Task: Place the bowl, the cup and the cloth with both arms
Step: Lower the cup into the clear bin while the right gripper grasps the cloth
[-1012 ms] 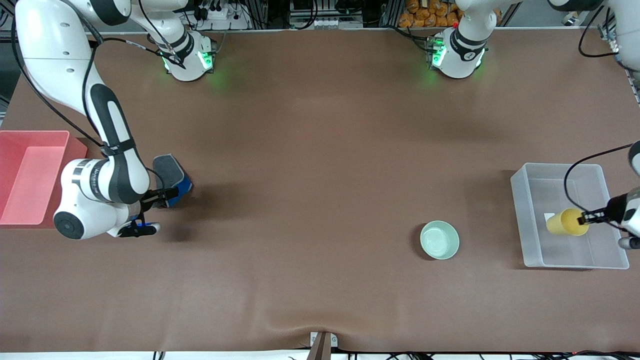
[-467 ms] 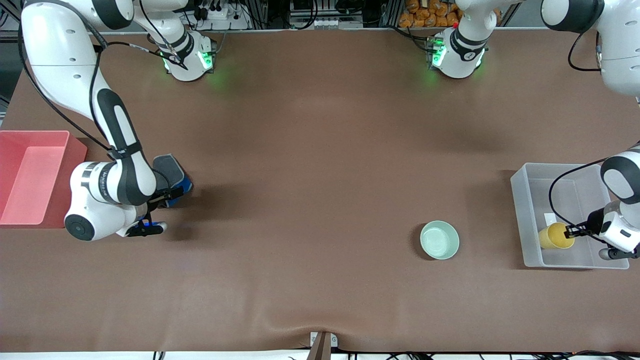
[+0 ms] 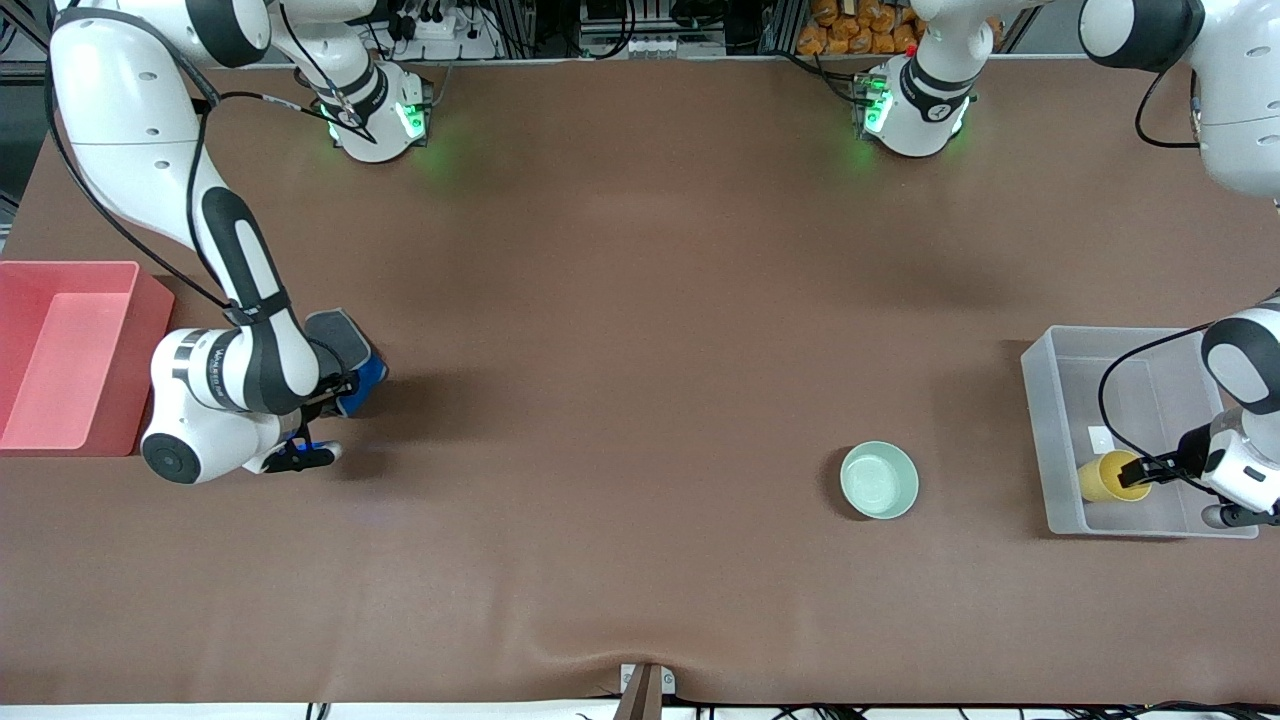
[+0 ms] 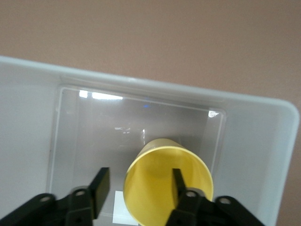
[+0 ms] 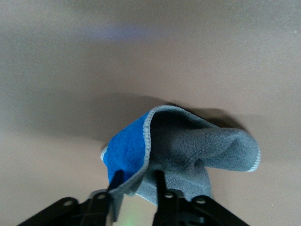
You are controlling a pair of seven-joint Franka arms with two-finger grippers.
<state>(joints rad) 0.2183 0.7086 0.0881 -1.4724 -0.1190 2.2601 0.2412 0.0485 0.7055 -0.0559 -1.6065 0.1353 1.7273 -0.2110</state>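
The yellow cup (image 3: 1100, 478) stands in the clear bin (image 3: 1042, 420), in the corner nearest the front camera. My left gripper (image 3: 1148, 470) is low in the bin and open. In the left wrist view, one finger (image 4: 178, 181) is inside the cup (image 4: 160, 197) and the other finger (image 4: 100, 184) is outside, apart from its wall. The mint-green bowl (image 3: 879, 480) sits alone on the table, between the bin and the table's middle. My right gripper (image 3: 325, 390) is closing on an edge of the blue and grey cloth (image 3: 345, 352), which bunches up over the table (image 5: 188, 146).
A pink bin (image 3: 60, 350) stands at the right arm's end of the table, beside the right arm's wrist. The clear bin's rim (image 4: 141, 84) surrounds the left gripper. A white label lies on the clear bin's floor (image 3: 1100, 436).
My left gripper has lowered the cup from above the clear bin down into its near corner, and its jaws now stand apart. My right arm has shifted slightly toward the cloth.
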